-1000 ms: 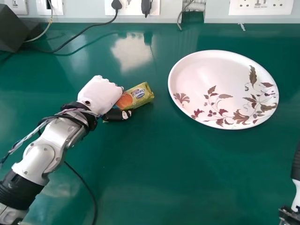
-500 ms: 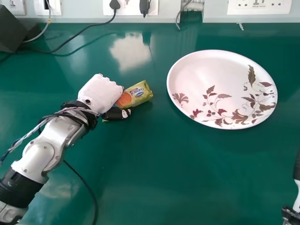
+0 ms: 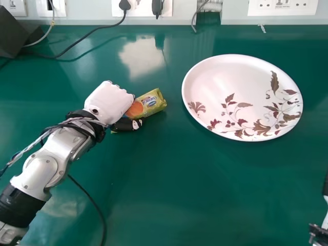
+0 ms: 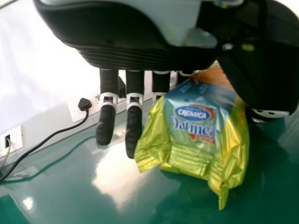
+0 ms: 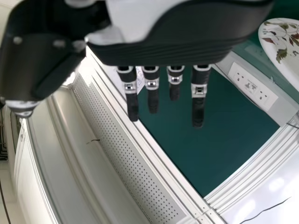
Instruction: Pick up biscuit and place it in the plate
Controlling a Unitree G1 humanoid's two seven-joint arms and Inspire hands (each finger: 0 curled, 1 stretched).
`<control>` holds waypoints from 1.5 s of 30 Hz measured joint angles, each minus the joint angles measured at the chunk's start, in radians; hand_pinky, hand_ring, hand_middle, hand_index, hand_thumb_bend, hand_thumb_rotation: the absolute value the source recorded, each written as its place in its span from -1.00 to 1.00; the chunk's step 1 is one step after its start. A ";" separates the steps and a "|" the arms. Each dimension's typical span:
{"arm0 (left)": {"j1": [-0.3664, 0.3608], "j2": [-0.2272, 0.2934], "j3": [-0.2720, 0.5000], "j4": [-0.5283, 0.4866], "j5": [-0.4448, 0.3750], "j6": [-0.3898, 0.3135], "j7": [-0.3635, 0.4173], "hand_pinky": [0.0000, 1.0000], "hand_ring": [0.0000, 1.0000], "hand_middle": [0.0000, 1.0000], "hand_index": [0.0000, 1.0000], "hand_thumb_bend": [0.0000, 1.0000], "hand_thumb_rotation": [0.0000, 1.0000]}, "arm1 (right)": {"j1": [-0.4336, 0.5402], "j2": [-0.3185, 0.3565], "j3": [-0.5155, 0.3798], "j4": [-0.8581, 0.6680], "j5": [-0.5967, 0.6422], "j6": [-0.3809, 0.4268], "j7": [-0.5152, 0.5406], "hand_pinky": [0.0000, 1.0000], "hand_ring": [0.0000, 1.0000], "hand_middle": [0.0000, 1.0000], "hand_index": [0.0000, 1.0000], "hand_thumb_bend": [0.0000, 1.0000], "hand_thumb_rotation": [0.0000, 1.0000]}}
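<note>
In the head view my left hand (image 3: 109, 101) is at the left middle of the table, beside the biscuit packet (image 3: 150, 103), whose near end is tucked between knuckles and thumb. The left wrist view shows my left hand (image 4: 107, 123) open with fairly straight fingers; the yellow and blue packet (image 4: 194, 126) lies between them and the thumb and hides part of two fingers. The white plate (image 3: 233, 84) with brown leaves stands to the right, apart from the packet. At the head view's lower right edge is my right hand (image 3: 319, 234), open in the right wrist view (image 5: 198, 109).
A black cable (image 3: 95, 205) runs beside the left forearm. A dark box (image 3: 13, 32) sits at the back left, with another cable (image 3: 84, 38) trailing behind the packet. Wall sockets (image 3: 283, 7) line the table's back edge (image 3: 102, 22).
The left hand and packet keep their positions relative to each other. The whole head view has shifted very slightly; at its lower right edge the right hand sits a little farther toward the edge.
</note>
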 measured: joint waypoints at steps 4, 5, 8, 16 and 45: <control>0.003 -0.001 0.009 -0.003 -0.024 0.005 -0.003 -0.53 -0.42 -0.07 -0.02 0.03 -1.00 | 0.003 0.001 0.004 -0.005 0.005 0.000 -0.008 0.28 0.79 0.83 0.66 0.87 -0.75; 0.004 -0.001 0.011 -0.003 -0.030 0.006 -0.004 -0.54 -0.43 -0.07 -0.02 0.03 -1.00 | 0.003 0.001 0.004 -0.007 0.005 0.000 -0.009 0.28 0.78 0.83 0.66 0.86 -0.75; 0.005 -0.004 0.019 -0.008 -0.054 0.014 -0.015 -0.56 -0.44 -0.07 -0.02 0.03 -1.00 | 0.005 0.001 0.009 -0.018 0.008 0.000 -0.020 0.27 0.76 0.81 0.65 0.84 -0.74; 0.019 0.001 0.038 -0.029 -0.114 0.016 -0.023 -0.59 -0.47 -0.11 -0.01 0.03 -1.00 | 0.016 0.003 0.019 -0.033 0.007 0.000 -0.058 0.19 0.70 0.75 0.60 0.85 -0.74; 0.023 0.018 0.095 -0.132 -0.197 -0.022 -0.103 -0.59 -0.21 -0.05 0.03 0.02 -1.00 | 0.028 0.007 0.035 -0.038 0.003 -0.015 -0.076 0.00 0.39 0.45 0.53 0.85 -0.64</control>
